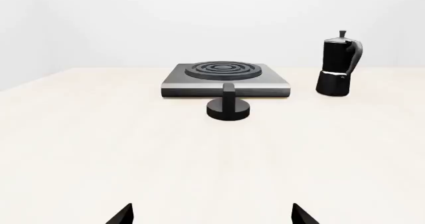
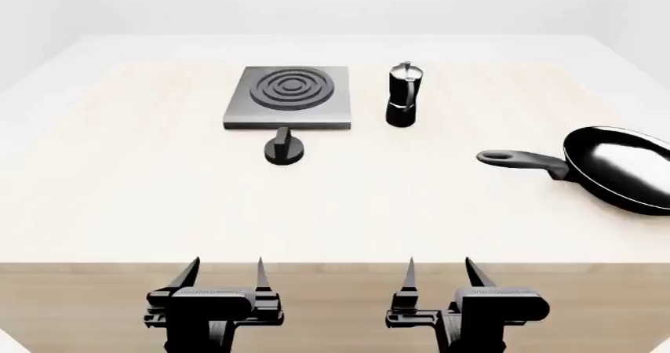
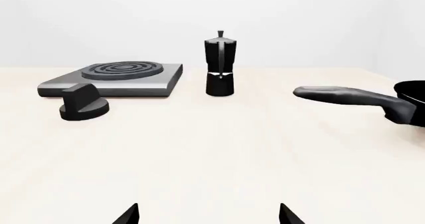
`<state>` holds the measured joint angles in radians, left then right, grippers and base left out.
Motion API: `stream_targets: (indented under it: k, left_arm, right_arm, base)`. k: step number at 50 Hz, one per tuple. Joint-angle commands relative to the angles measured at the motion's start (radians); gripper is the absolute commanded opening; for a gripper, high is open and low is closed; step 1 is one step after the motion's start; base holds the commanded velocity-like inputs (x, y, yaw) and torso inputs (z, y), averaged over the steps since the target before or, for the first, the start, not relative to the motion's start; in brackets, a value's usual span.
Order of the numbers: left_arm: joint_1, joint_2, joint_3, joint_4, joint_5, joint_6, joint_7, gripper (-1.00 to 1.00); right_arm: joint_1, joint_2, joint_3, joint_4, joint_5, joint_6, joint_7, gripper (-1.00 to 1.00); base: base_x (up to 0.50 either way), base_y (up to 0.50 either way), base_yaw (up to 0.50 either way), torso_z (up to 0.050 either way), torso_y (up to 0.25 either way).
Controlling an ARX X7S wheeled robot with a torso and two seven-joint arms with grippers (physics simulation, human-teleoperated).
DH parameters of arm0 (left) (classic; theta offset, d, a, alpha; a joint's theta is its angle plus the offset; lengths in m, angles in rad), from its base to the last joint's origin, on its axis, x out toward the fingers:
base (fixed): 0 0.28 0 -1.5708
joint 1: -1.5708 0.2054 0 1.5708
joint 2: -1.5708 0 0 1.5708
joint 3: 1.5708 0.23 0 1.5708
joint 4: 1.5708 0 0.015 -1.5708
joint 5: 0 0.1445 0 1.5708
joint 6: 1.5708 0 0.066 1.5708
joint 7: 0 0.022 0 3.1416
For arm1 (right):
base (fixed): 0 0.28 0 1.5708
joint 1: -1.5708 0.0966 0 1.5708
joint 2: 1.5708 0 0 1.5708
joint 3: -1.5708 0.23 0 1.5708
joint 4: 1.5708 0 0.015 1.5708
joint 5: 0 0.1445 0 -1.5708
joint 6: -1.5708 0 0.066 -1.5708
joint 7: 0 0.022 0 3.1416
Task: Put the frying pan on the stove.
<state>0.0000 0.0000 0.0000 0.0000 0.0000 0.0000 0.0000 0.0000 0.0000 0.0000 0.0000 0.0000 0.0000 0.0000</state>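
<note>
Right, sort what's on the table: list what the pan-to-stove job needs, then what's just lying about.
Needed for the job:
- frying pan, on the table at the robot's right, handle pointing left
- stove, far side, nothing on it

Just lying about:
- moka pot, right of the stove
- knob, in front of the stove

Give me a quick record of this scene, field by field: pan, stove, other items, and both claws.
frying pan: on the table's right side, handle pointing toward the centre, not held
stove: far side of the table, nothing on it
knob: just in front of the stove
moka pot: upright, right of the stove
left claw: open, at the near table edge
right claw: open, at the near table edge
</note>
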Motion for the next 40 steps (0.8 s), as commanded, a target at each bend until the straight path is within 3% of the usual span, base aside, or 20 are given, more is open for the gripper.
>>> stream_targets:
  k: [1, 18, 40]
  left_arm:
    - [0.008, -0.018, 0.017, 0.047, -0.012, -0.022, -0.020, 1.00]
    - [0.041, -0.071, 0.068, 0.244, -0.038, -0.125, -0.053, 1.00]
    - [0.058, -0.105, 0.092, 0.332, -0.067, -0.159, -0.082, 1.00]
  right_arm:
    - [-0.006, 0.015, -0.023, -0.083, 0.016, 0.094, 0.021, 1.00]
    - [-0.031, 0.067, -0.091, -0.344, 0.045, 0.265, 0.068, 1.00]
    - [-0.005, 0.105, -0.098, -0.432, 0.076, 0.334, 0.103, 1.00]
  base:
    - [0.00, 0.00, 0.00, 0.000, 0.000]
    - [0.00, 0.00, 0.00, 0.000, 0.000]
    - [0.15, 0.00, 0.00, 0.000, 0.000]
